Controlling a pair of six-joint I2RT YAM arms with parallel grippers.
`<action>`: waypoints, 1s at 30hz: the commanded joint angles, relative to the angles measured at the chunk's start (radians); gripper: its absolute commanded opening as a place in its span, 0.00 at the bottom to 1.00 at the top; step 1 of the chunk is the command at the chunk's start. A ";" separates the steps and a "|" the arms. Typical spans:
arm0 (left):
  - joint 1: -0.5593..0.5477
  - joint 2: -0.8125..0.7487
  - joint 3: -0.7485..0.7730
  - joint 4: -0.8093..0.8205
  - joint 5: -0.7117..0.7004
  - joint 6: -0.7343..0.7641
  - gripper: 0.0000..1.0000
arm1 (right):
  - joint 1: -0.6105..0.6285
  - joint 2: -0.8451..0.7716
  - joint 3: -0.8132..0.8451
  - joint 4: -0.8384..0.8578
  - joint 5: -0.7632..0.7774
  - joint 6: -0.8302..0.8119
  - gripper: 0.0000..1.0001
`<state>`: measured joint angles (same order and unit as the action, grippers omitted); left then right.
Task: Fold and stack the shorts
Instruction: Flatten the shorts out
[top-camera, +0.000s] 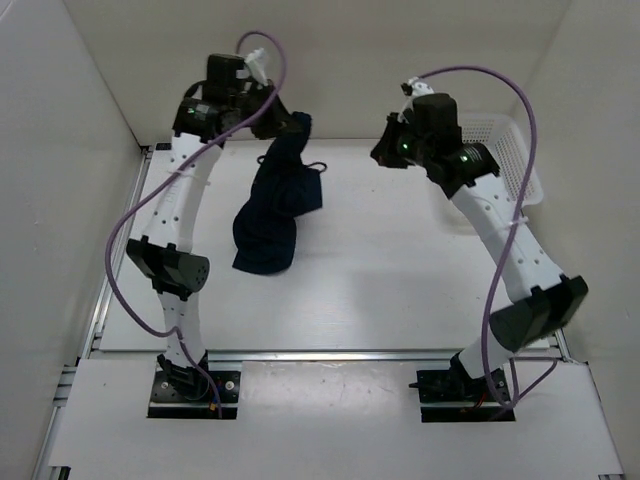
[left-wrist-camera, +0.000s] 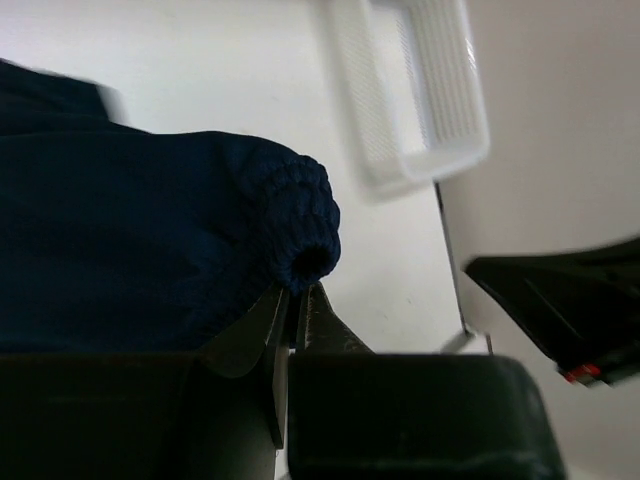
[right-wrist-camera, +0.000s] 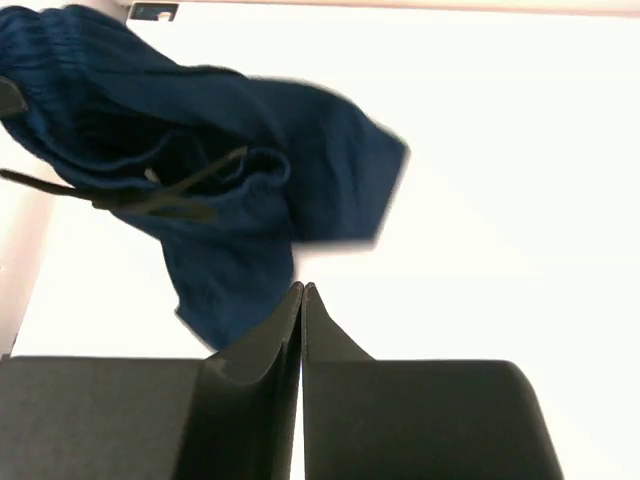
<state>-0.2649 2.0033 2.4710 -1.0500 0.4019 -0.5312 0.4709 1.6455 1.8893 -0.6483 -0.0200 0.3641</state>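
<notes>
Barely begun: left gripper (left-wrist-camera: 297, 300) pinches the unfolded shorts (top-camera: 275, 205) dangling at eleven o'clock, right gripper (right-wrist-camera: 302, 292) closed empty, folding undone.

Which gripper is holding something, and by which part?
The left gripper pinches the shorts by a gathered elastic edge; the right gripper holds nothing.

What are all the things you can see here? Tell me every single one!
shorts: one, dark blue, hanging from the left gripper, lower end reaching the table
basket: one, white, far right of the table
table: one, white, under everything
cables: two, purple, looping along the arms
arms: two, white and black, bolted at the near edge
left gripper: black, shut on the shorts' waistband
right gripper: black, shut, holding nothing, to the right of the shorts
</notes>
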 joint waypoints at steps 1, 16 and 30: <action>-0.167 0.003 0.048 0.045 0.075 -0.021 0.10 | -0.069 -0.143 -0.212 0.028 0.078 0.093 0.00; -0.208 -0.074 -0.235 0.073 0.042 0.036 1.00 | -0.164 -0.443 -0.726 -0.099 0.086 0.147 0.19; 0.046 -0.427 -1.190 0.171 -0.193 -0.050 1.00 | -0.273 -0.452 -1.113 -0.005 -0.107 0.392 0.85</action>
<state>-0.2260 1.5116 1.3510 -0.9218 0.2260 -0.5755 0.2165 1.2018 0.7879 -0.7246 -0.0719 0.7132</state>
